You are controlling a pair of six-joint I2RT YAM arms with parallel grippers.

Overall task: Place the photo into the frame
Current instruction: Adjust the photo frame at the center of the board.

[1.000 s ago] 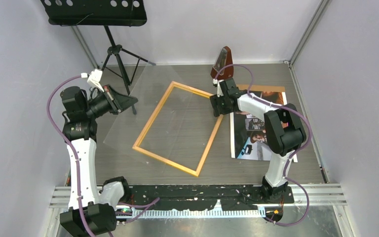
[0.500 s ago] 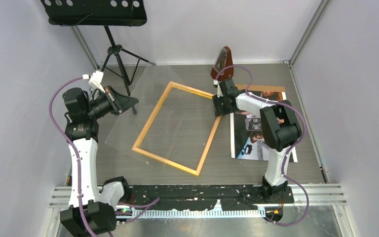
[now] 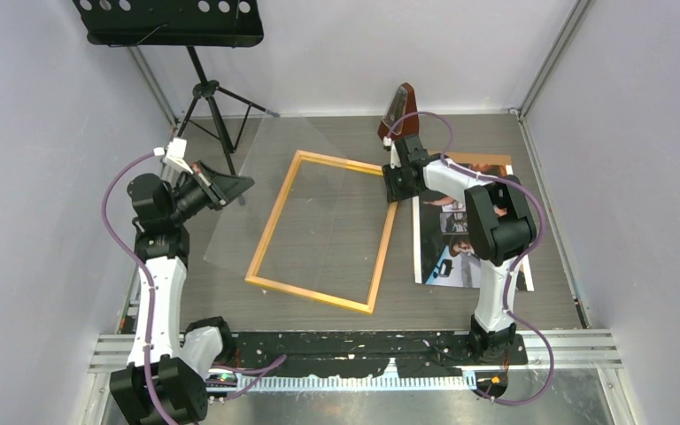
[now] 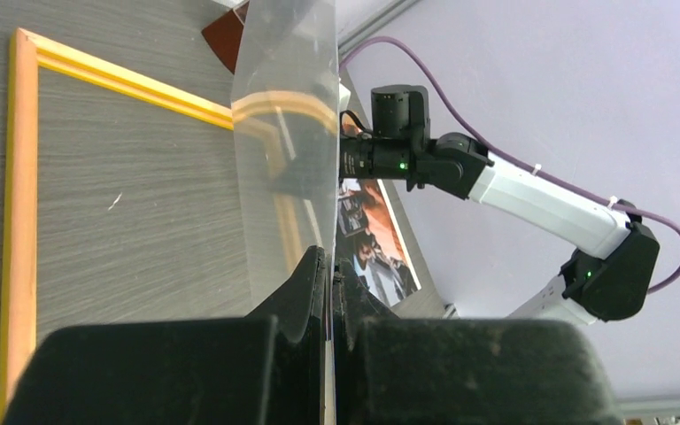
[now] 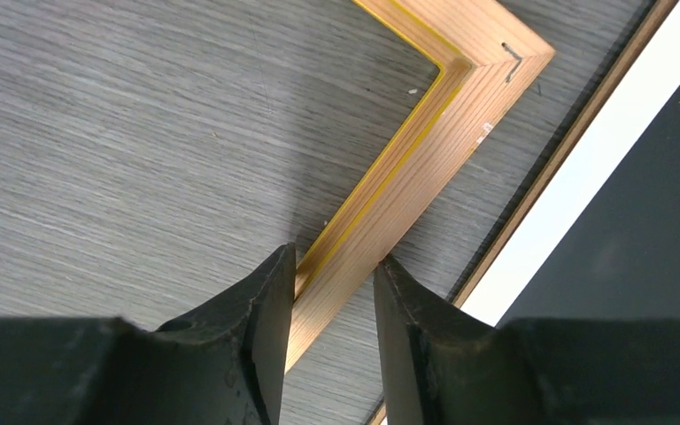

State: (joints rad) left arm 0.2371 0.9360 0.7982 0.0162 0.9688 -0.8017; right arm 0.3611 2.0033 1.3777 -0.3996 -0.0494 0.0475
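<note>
Photo (image 3: 447, 264) lies flat on the table just beyond the outer finger of the right pincer (image 5: 334, 258), its white border close beside the frame (image 5: 416, 177). This pincer grasps the frame's wooden strip just short of a corner, one finger inside and one outside. Opposite, the left pincer (image 4: 329, 266) is clenched on a clear sheet (image 4: 283, 133) raised on edge.

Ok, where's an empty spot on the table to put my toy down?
Inside the frame, the table is bare. So is the strip between the frame's near side and the arms' bases. The right is crowded: photo, right pincer around the frame's rail. On the left, the left pincer holds a clear sheet up.
</note>
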